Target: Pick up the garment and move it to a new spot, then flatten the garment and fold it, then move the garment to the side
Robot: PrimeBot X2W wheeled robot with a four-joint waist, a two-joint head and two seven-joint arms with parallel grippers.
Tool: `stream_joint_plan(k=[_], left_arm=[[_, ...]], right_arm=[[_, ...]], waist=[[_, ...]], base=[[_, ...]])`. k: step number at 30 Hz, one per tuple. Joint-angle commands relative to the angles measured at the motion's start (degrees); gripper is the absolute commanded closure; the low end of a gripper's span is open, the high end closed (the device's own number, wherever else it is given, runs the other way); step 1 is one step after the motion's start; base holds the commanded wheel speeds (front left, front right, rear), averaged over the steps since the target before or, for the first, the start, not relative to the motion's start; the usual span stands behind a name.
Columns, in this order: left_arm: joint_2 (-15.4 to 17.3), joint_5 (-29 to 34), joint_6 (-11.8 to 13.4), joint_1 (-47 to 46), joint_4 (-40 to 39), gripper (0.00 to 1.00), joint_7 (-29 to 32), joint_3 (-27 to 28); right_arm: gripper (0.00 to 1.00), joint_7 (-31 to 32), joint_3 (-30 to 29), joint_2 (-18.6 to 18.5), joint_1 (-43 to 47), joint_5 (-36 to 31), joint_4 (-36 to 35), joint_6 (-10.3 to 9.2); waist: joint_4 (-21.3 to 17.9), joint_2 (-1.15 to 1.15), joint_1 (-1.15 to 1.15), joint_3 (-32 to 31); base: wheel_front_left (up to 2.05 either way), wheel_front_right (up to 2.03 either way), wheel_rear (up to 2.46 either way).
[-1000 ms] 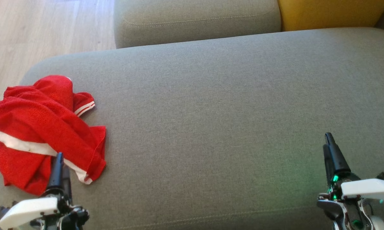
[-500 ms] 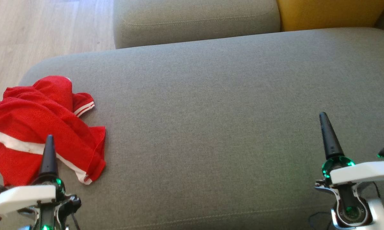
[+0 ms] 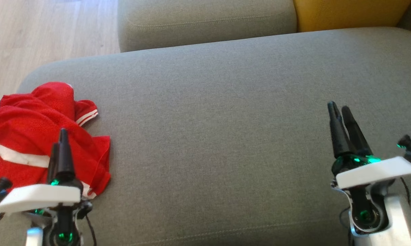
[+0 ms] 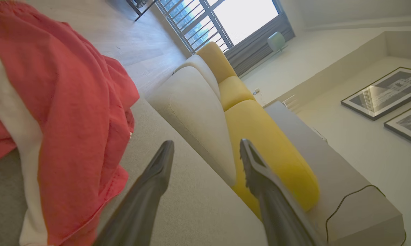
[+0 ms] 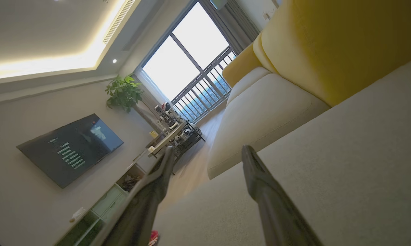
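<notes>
We see a crumpled red knit garment with white stripes point(image 3: 27, 136) lying at the left end of the broad grey fabric sofa seat point(image 3: 209, 136), close to its front left corner. It sits in a loose heap, with one white-banded cuff poking out toward the seat's middle.

Our left gripper point(image 3: 59, 138) hangs over the near right part of that heap. In the left wrist view its two dark fingers point(image 4: 206, 143) stand wide apart with nothing between them, and the garment point(image 4: 72, 102) lies off to one side of them — not in the gap. We cannot tell from these views whether a fingertip touches the cloth.

Our right gripper point(image 3: 339, 106) is over the bare right part of the seat near the front edge, well apart from the garment. Its fingers point(image 5: 208, 148) are likewise spread wide and hold nothing.

Beyond the seat's far edge sit a second grey cushion point(image 3: 205, 20) and — at the far right corner — a mustard-yellow cushion point(image 3: 349, 13). Pale wooden floor point(image 3: 38, 34) shows past the far left corner.
</notes>
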Motion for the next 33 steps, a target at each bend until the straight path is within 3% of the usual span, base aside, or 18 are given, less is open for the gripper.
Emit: stream_joint_plan(k=[1,5,14,26,33], left_arm=[[0.75,2.71,0.41,-3.0,-3.07,0.0,-0.6,0.24],[1.55,8.2,1.53,-2.8,-4.11,0.0,-1.27,-2.12],[5.94,17.39,7.32,-1.94,-2.68,0.0,-2.61,-9.04],[13.02,28.62,18.78,-2.5,1.48,0.0,-4.61,-20.12],[15.32,33.15,25.06,-3.6,2.98,0.0,-5.79,-25.3]], right_arm=[[0.0,-0.85,1.19,-0.51,-3.57,-2.9,-3.24,0.0],[0.0,-1.53,2.02,-0.53,-3.75,-6.74,-4.49,0.0],[0.0,-2.88,4.13,-0.56,-3.48,-13.96,-5.52,-0.01],[0.0,-4.91,5.52,-0.6,-1.51,-22.87,-1.97,-0.01],[0.0,-6.09,6.2,-0.63,-1.44,-26.41,0.26,-0.01]], waist=[[-0.07,0.0,0.0,-0.01],[-0.24,0.0,0.0,-0.03],[-0.25,0.0,0.0,-0.3],[-0.71,0.0,0.0,-1.21],[-0.99,0.0,0.0,-1.53]], base=[[0.0,0.0,0.0],[0.0,0.0,0.0],[0.0,0.0,0.0],[0.0,0.0,0.0],[0.0,0.0,0.0]])
